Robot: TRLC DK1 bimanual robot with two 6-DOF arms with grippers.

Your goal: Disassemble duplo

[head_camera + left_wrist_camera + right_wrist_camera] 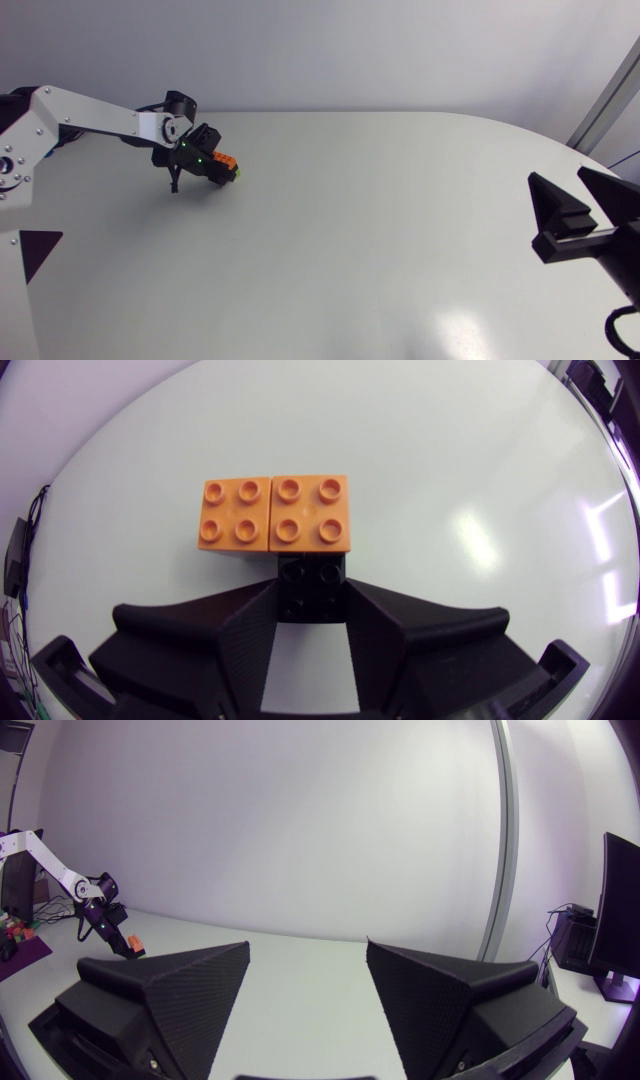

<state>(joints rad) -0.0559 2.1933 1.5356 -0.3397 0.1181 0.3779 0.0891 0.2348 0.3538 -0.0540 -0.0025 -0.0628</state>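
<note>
The duplo stack (222,163) sits near the far left part of the counter (380,230), and it looks to be in one piece. From our left wrist view it reads as two orange bricks (310,512) side by side, touching, with a black brick (313,582) joined to one of them on the near side. The head view also shows a speck of green at the stack's edge, too small for us to name.

Our left claw (312,600) pinches the black brick, one finger against each of its sides, with the orange pair just ahead of the fingertips. Our right claw (557,185) hangs well apart at the counter's right side, fingers spread and holding nothing.

We judge the task barely begun. The grip is set, but no brick is parted yet, so every joint is left to pull, and the second claw is needed on the orange pair.

We see no bin or tray in any view, so no contents to report.
</note>
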